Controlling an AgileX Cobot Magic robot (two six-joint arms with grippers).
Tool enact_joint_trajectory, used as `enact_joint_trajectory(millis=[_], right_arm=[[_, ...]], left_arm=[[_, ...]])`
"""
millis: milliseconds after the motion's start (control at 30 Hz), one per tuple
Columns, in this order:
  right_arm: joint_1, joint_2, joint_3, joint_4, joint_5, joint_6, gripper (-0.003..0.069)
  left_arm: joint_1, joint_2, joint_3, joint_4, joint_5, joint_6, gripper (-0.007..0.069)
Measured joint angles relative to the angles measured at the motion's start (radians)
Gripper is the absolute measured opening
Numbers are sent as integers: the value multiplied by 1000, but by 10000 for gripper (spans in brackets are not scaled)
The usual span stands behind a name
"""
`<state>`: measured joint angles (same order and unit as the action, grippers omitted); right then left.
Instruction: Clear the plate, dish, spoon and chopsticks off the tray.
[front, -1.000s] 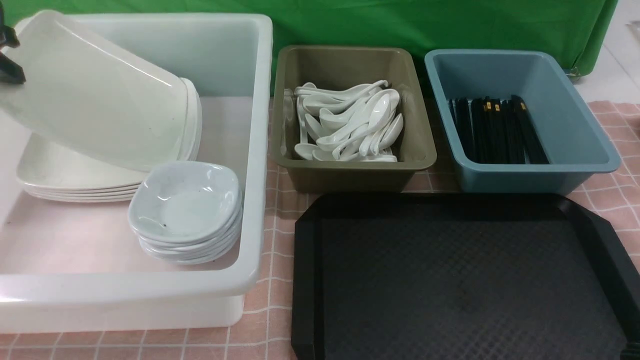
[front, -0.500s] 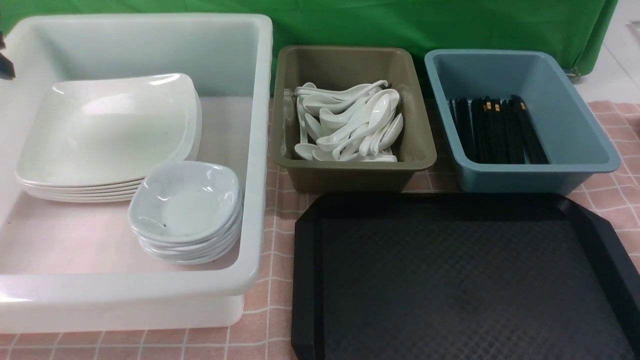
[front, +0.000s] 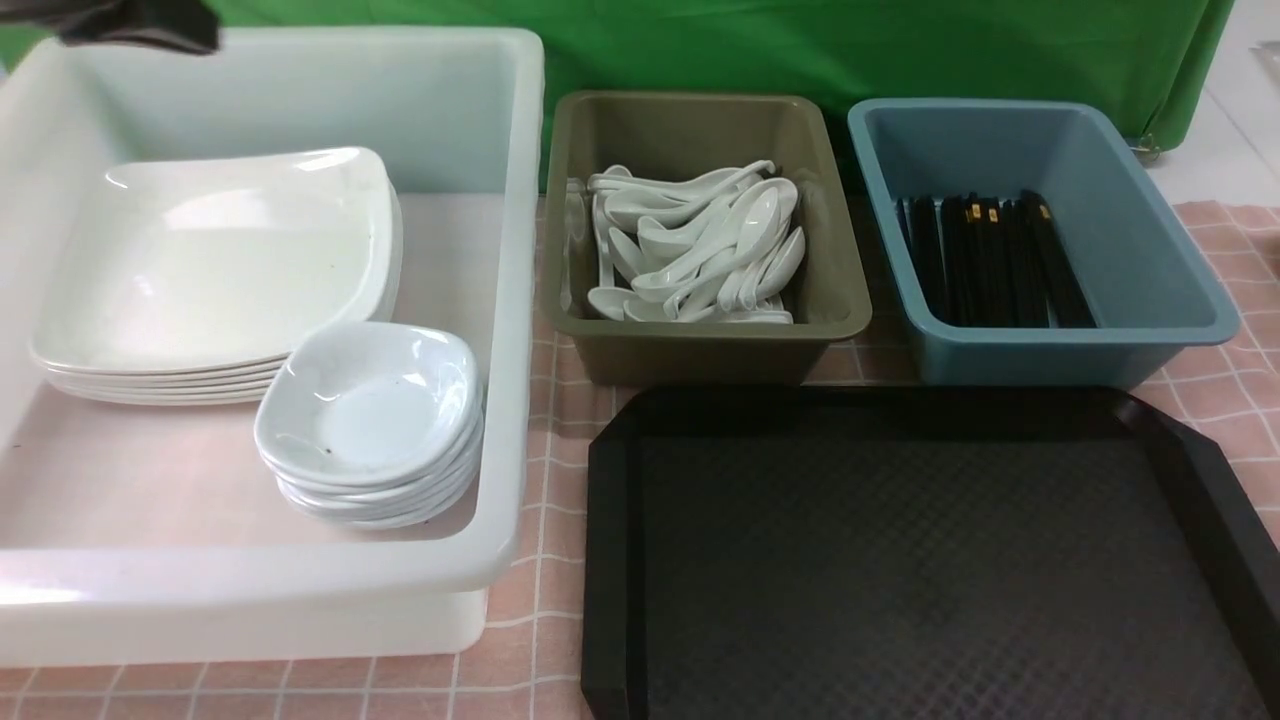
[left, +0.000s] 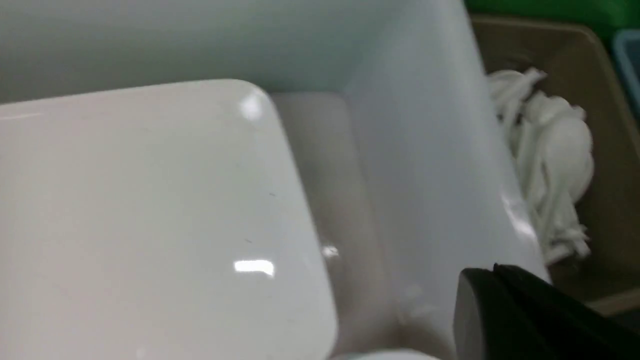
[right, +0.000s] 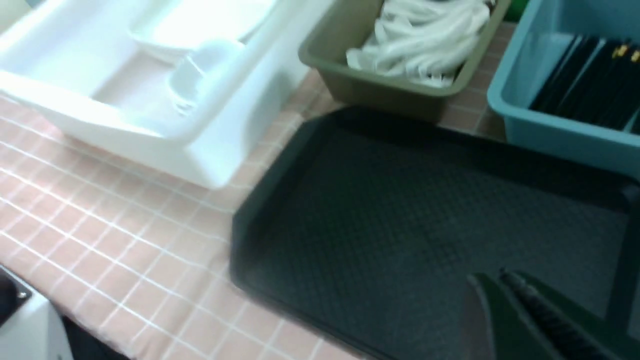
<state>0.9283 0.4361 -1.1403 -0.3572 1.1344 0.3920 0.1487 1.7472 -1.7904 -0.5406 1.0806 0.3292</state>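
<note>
Front view: the tray (front: 930, 560) lies bare; the plate (front: 210, 260) tops its stack in the white tub (front: 500, 300), below and right of the left gripper (front: 140, 25), nearer than the right gripper (right: 525, 310). The left gripper is shut, the right nearly shut; neither visibly holds anything.

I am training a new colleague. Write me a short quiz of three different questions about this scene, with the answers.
1. True or false: the tray has nothing on it.
2. Which container holds the chopsticks? A) olive bin B) blue bin C) white tub
3. Fill in: the top plate lies on a ____ of plates inside the white tub.

Key: 1 true; 2 B; 3 stack.
</note>
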Motion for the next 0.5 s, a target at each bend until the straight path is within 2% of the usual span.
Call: enact_joint_trajectory(millis=[67, 167, 233, 267, 433, 500], right_arm=[[0, -47, 39, 7, -3, -14, 30], [0, -116, 135, 8, -38, -36, 30], [0, -177, 259, 9, -165, -44, 30], [0, -203, 346, 11, -287, -48, 30], [0, -233, 587, 17, -682, -108, 30], [0, -233, 628, 18, -772, -123, 30]], left_arm=[[-49, -14, -4, -14, 78, -2, -11], [-109, -36, -4, -28, 123, 2, -11], [-157, -60, -4, -30, 134, 3, -11], [-180, -76, -4, -32, 135, 3, -11], [-243, -113, -4, -34, 139, 4, -11], [-254, -118, -4, -35, 139, 4, -11]])
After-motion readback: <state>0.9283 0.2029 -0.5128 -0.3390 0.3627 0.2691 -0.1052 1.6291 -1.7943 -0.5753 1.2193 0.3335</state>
